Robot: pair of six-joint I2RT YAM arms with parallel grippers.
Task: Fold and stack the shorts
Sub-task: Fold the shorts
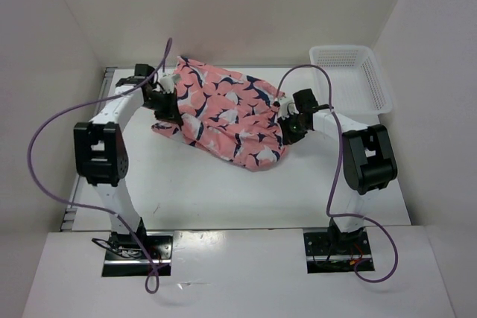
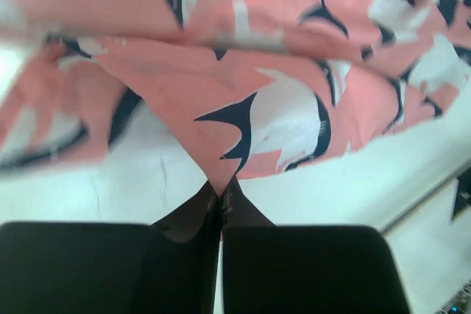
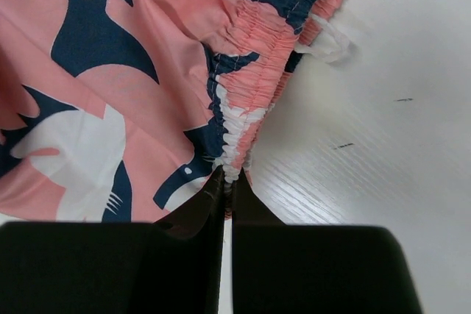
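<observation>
The salmon-pink shorts (image 1: 227, 113) with navy-and-white shark shapes lie spread and rumpled at the middle back of the table. My left gripper (image 1: 165, 100) is shut on a corner of the fabric at their left side; in the left wrist view the cloth (image 2: 243, 101) hangs lifted from the pinch of the gripper (image 2: 221, 190). My right gripper (image 1: 287, 121) is shut on the gathered elastic waistband (image 3: 254, 71) at the shorts' right edge, low over the table (image 3: 383, 167); the pinch of the gripper (image 3: 229, 180) shows in the right wrist view. I see one pair only.
A white plastic mesh basket (image 1: 350, 78) stands at the back right corner, just behind the right arm. White walls enclose the table (image 1: 223, 191) on the left, back and right. Purple cables loop from both arms.
</observation>
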